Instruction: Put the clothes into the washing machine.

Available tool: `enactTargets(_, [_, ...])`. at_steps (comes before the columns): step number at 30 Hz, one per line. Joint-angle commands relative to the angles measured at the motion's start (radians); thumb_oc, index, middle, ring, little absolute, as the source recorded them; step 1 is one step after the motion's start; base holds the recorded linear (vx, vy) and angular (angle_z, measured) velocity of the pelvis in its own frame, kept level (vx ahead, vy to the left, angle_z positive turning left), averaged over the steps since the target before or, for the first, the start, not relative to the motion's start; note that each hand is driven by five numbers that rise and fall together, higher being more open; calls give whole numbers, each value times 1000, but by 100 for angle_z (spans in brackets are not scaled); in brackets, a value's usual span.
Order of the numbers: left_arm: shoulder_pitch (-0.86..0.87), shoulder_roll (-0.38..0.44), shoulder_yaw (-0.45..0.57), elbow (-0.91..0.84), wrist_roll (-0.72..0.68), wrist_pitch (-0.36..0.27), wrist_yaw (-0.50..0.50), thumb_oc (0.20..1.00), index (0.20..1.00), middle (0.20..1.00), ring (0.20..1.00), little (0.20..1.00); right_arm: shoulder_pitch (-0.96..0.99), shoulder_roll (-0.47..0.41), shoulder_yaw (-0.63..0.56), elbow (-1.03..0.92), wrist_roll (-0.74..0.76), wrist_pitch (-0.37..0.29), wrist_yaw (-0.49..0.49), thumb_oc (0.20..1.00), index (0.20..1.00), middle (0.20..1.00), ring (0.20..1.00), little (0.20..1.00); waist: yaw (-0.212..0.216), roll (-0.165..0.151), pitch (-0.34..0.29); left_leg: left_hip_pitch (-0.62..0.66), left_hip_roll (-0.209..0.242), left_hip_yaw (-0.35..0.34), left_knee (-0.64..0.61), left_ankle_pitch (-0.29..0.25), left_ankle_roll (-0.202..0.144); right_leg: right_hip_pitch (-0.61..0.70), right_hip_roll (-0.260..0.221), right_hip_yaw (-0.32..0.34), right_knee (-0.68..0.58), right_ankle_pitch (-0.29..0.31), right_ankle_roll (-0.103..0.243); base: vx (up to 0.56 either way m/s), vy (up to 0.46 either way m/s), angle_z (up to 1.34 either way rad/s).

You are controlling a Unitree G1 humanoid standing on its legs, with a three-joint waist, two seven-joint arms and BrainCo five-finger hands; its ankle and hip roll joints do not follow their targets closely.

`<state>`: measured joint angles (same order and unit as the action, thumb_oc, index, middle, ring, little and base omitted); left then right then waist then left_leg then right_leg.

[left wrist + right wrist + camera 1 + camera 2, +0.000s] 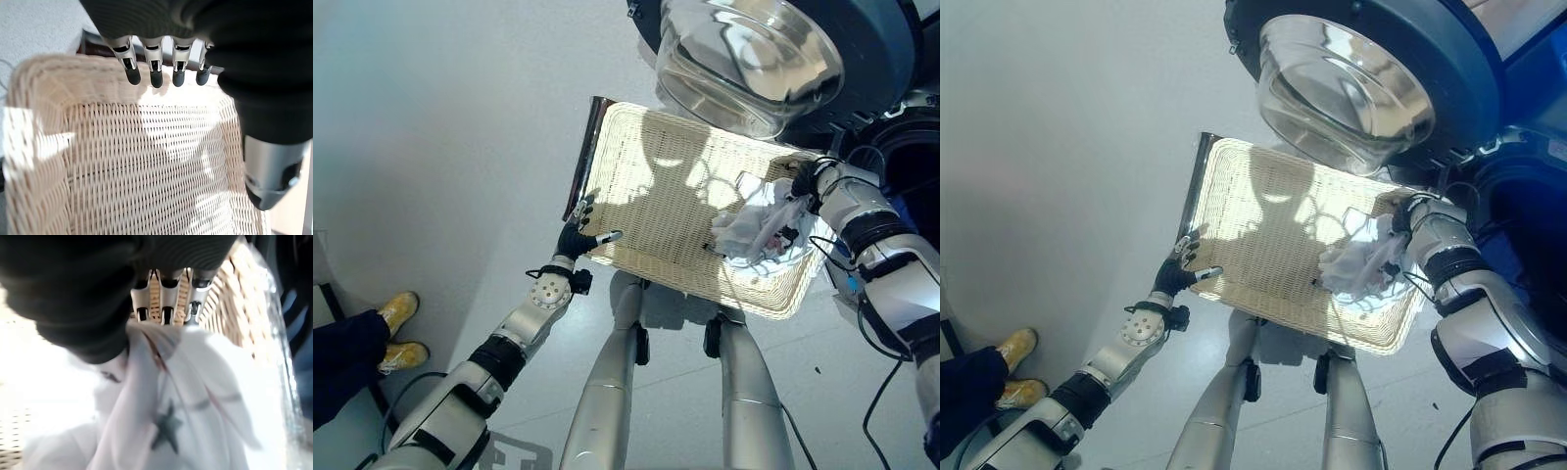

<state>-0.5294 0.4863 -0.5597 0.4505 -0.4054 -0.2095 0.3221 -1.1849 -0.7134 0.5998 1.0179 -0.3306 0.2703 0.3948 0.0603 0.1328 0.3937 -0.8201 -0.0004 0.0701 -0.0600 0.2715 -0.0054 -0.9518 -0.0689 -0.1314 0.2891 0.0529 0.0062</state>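
Right hand [806,182] clutches white star-print cloth [756,231] in pale wicker basket [656,186]; left hand [576,233] rests open at its rim

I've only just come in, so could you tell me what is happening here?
The right robot hand has its fingers closed on a white garment lying in the wicker basket, beside the washing machine's open door. The left robot hand is open at the basket's other edge. A person's shoes show nearby.

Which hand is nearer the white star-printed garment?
Right. The right hand grips the white star-printed garment inside the pale wicker basket; the left hand, open, sits at the basket's opposite edge.
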Motion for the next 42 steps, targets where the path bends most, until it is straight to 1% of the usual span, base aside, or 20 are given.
enactTargets(1, [-75,16,69,-56,31,-11,6,1000,1000,1000,1000,1000,261,93,77,44,121,-24,246,200,200,200,200,200,2,23,126,-24,-42,9,22,-11,-47,63,-4,-39,-182,155,89,-7,-16,-6])
enactTargets(5, [-69,14,76,-51,39,-8,6,1000,1000,1000,1000,1000,269,90,65,-1,196,-38,233,200,200,200,200,200,-1,15,126,-18,-42,8,24,-12,-46,70,-1,-38,-182,154,87,-6,-9,-3])
enactTargets(12, [-61,25,85,-53,42,0,5,1000,1000,1000,1000,1000,294,76,47,-97,332,-36,263,200,200,200,200,200,-8,-1,126,-16,-41,5,35,-16,-49,73,1,-40,-171,151,88,-5,-4,-2])
enactTargets(16, [-50,28,91,-50,47,-4,7,1000,1000,1000,1000,1000,314,63,43,-151,396,-40,238,200,200,200,200,200,-13,-14,126,-12,-40,3,39,-19,-50,77,3,-42,-166,148,88,0,0,0])
enactTargets(17, [-49,31,90,-47,44,-5,7,1000,1000,1000,1000,1000,322,62,38,-163,411,-43,213,347,347,347,347,347,-15,-17,126,-12,-39,3,42,-21,-50,77,4,-42,-164,148,88,0,0,0])
enactTargets(18, [-48,32,90,-44,42,-7,8,1000,1000,1000,1000,1000,327,61,32,-176,432,-38,181,1000,1000,1000,1000,1000,-16,-20,126,-13,-39,3,44,-22,-50,76,4,-42,-162,147,88,0,0,0])
enactTargets(19, [-45,31,92,-45,43,-6,10,1000,1000,1000,1000,1000,336,59,21,-197,482,-22,121,1000,1000,1000,1000,1000,-19,-24,126,-10,-39,5,43,-23,-50,80,5,-42,-163,147,89,0,0,0])
enactTargets(20, [-44,30,94,-43,43,-6,10,1000,1000,1000,1000,1000,341,60,7,-202,500,-27,93,1000,1000,1000,1000,1000,-20,-25,126,-7,-40,5,44,-25,-49,82,5,-42,-163,147,89,0,0,0])
enactTargets(21, [-43,30,94,-43,43,-6,10,1000,1000,1000,1000,1000,343,61,4,-204,508,-33,81,1000,1000,1000,1000,1000,-21,-26,126,-6,-40,5,44,-25,-49,82,6,-42,-163,147,89,0,0,0])
enactTargets(23, [-32,27,99,-47,48,-8,16,1000,1000,1000,1000,1000,363,65,-29,-251,584,-61,-23,1000,1000,1000,1000,1000,-27,-30,126,-3,-38,7,44,-30,-48,83,7,-39,-164,148,90,0,0,0])
enactTargets(26, [-13,29,101,-67,56,-3,30,1000,1000,1000,1000,1000,404,66,-56,-353,642,-84,-102,1000,1000,1000,1000,1000,-37,-36,126,-5,-38,12,45,-33,-47,81,6,-38,-168,153,93,0,0,0])
enactTargets(28, [-8,30,104,-74,56,4,37,1000,1000,1000,1000,1000,435,69,-72,-420,672,-127,-187,1000,1000,1000,1000,1000,-45,-42,126,-2,-37,15,44,-35,-46,82,6,-37,-169,153,95,0,0,0])
enactTargets(30, [2,30,106,-81,59,9,45,1000,1000,1000,1000,1000,469,72,-99,-482,694,-192,-277,1000,1000,1000,1000,1000,-52,-46,126,2,-36,18,44,-39,-45,86,7,-32,-166,151,97,-2,17,0])
enactTargets(31, [17,24,110,-84,70,8,52,1000,1000,1000,1000,1000,510,80,-128,-543,692,-233,-346,1000,1000,1000,1000,1000,-60,-49,126,5,-37,18,45,-41,-42,86,9,-27,-163,150,99,0,0,0])
enactTargets(34, [38,19,117,-84,80,-1,59,1000,1000,1000,1000,1000,561,91,-157,-598,601,-285,-434,1000,1000,1000,1000,1000,-70,-52,126,9,-37,20,48,-45,-41,89,11,-20,-162,150,101,2,24,-1])
enactTargets(35, [52,11,121,-89,90,-5,70,1000,1000,1000,1000,1000,591,93,-168,-637,510,-306,-500,1000,1000,1000,1000,1000,-77,-53,126,9,-37,23,48,-47,-39,87,12,-14,-162,150,103,5,42,-2])
enactTargets(37, [59,8,123,-92,94,-6,78,1000,1000,1000,1000,1000,604,91,-174,-655,446,-319,-548,1000,1000,1000,1000,1000,-80,-53,126,9,-37,24,47,-48,-37,87,12,-11,-163,151,104,0,34,-5])
enactTargets(38, [77,0,132,-104,106,-7,89,1000,1000,1000,1000,1000,634,87,-187,-706,344,-327,-622,1000,1000,1000,1000,1000,-87,-53,126,12,-36,29,45,-50,-35,88,10,-7,-165,152,109,-5,33,-5])
enactTargets(41, [96,-4,137,-117,115,-11,100,1000,1000,1000,1000,1000,659,81,-200,-760,246,-336,-678,1000,1000,1000,1000,1000,-94,-48,126,11,-35,33,47,-55,-33,86,9,1,-163,149,113,-2,39,-2])
enactTargets(42, [96,-4,137,-117,115,-11,100,1000,1000,1000,1000,1000,659,81,-200,-760,246,-336,-678,1000,1000,1000,1000,1000,-94,-48,126,11,-35,33,47,-55,-33,86,9,1,-163,149,113,0,0,0])
